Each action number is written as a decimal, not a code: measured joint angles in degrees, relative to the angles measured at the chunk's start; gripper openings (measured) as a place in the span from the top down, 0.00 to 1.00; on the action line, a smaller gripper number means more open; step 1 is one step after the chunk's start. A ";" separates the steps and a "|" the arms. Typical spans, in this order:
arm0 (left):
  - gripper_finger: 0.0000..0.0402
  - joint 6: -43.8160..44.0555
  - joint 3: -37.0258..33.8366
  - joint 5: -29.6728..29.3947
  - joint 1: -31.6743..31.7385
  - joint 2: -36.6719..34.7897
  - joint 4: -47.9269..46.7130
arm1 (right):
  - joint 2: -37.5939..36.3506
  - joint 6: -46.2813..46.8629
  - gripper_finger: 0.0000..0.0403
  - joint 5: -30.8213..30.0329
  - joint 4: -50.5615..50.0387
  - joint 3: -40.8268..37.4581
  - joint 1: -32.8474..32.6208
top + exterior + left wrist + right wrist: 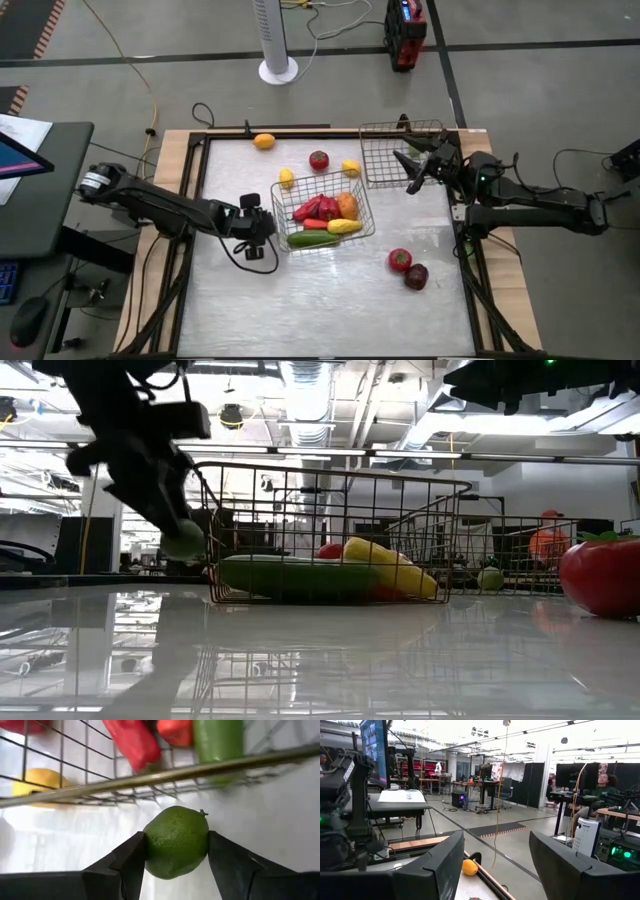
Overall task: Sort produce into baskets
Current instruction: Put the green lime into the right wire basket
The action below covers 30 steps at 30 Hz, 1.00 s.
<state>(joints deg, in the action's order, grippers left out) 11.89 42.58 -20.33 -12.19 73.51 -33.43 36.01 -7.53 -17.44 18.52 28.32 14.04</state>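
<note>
Glossy white table (330,300) with a wooden frame around it, grey floor behind with a white fan stand (277,40) and some cables lying about.

Left tool (176,851) sits just off the left side of the middle basket (362,222), and its two dark fingers (131,859) are pinched onto a small green lime (176,841), one on each side of it. In the low view the lime (183,540) hangs clear above the table, right next to the basket wall. So: partly closed, with the lime gripped.

That middle basket already has red peppers (315,209), an orange piece (347,205), a yellow corn (344,227) and a green cucumber (312,240) in it.

Second basket (385,155) is at the far right part of the table and sits flat and upright. Right tool (415,172) is right at it, near its right side; its wrist camera looks out into the room, and I'd call it partly open, but I can't tell if it's actually got the wire.

Loose stuff on the table: an orange-yellow fruit (264,141) at the far edge, a red round one (318,159), two lemons (286,178) and (350,168) near the baskets, plus a red tomato-looking piece (400,260) and a dark purple one (416,277) touching each other near the right front.
</note>
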 joint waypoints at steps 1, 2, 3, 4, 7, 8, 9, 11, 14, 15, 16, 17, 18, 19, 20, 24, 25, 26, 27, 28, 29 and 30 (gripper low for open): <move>0.55 0.42 0.74 1.40 0.00 -0.92 -1.84 | 0.00 0.00 0.37 0.00 0.00 0.00 -0.02; 0.55 0.82 1.56 3.22 0.00 -1.95 -3.74 | 0.00 0.00 0.37 0.00 0.00 0.00 -0.02; 0.55 1.32 2.40 5.63 0.00 -3.04 -5.38 | 0.00 0.00 0.37 0.00 0.00 0.00 -0.02; 0.55 2.04 3.14 8.38 0.00 -4.24 -6.42 | 0.00 0.01 0.37 0.00 0.00 0.00 0.00; 0.55 4.63 4.65 17.20 0.00 -8.45 -6.18 | 0.00 0.02 0.37 0.00 0.00 0.00 0.00; 0.55 5.19 5.02 18.95 -0.05 -9.90 -4.76 | 0.00 0.02 0.37 0.00 0.00 0.00 -0.01; 0.55 5.24 5.24 19.70 -0.07 -11.34 -2.78 | 0.04 0.05 0.37 0.00 0.01 0.00 -0.01; 0.55 3.75 5.28 18.92 -0.15 -14.06 2.26 | 0.48 0.32 0.37 0.00 0.18 0.02 0.00; 0.55 -2.23 5.16 16.26 -0.14 -16.91 11.98 | 1.61 1.46 0.37 0.00 0.71 0.02 0.00; 0.55 -4.93 5.08 14.93 -0.13 -17.44 15.46 | 2.03 1.50 0.37 0.00 1.06 0.02 0.00; 0.55 -7.67 5.04 12.78 -0.14 -17.69 18.58 | 2.44 1.53 0.37 0.00 1.33 0.02 0.00; 0.55 -10.25 5.01 10.01 -0.15 -17.70 21.61 | 2.93 1.68 0.37 0.00 1.73 0.02 0.00; 0.55 -12.87 5.00 6.79 -0.15 -17.47 24.50 | 3.46 1.92 0.37 0.00 2.04 0.02 0.00; 0.55 -15.60 5.00 3.57 -0.05 -16.92 27.46 | 4.02 2.29 0.37 0.00 2.29 0.02 0.00; 0.55 -18.39 5.00 0.67 0.23 -16.17 30.62 | 4.64 2.61 0.37 0.01 2.79 0.02 0.00; 0.55 -28.06 4.97 -2.03 2.29 -11.24 43.09 | 7.75 2.99 0.37 0.89 6.35 0.02 0.02; 0.55 -29.69 4.97 -1.15 2.86 -9.64 46.25 | 8.82 2.99 0.37 1.08 7.63 0.02 0.02; 0.55 -31.00 4.95 -0.24 3.44 -7.87 49.24 | 10.11 3.03 0.37 1.11 8.98 0.02 0.02; 0.55 -32.10 4.95 0.40 3.96 -6.02 52.47 | 11.40 3.10 0.37 1.24 9.94 0.02 0.01; 0.55 -32.86 4.95 0.56 4.42 -4.15 55.58 | 12.79 3.17 0.37 1.55 10.95 0.02 0.00; 0.55 -33.72 4.93 0.52 4.76 -2.42 58.06 | 14.15 3.17 0.37 2.16 11.92 0.02 0.00; 0.55 -34.37 4.91 0.27 5.15 -0.77 60.34 | 15.47 3.15 0.37 2.76 13.03 0.02 0.00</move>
<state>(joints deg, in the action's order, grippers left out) -22.47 47.48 -20.06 -7.03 72.73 26.91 51.48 -4.38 -14.68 31.55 28.34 14.04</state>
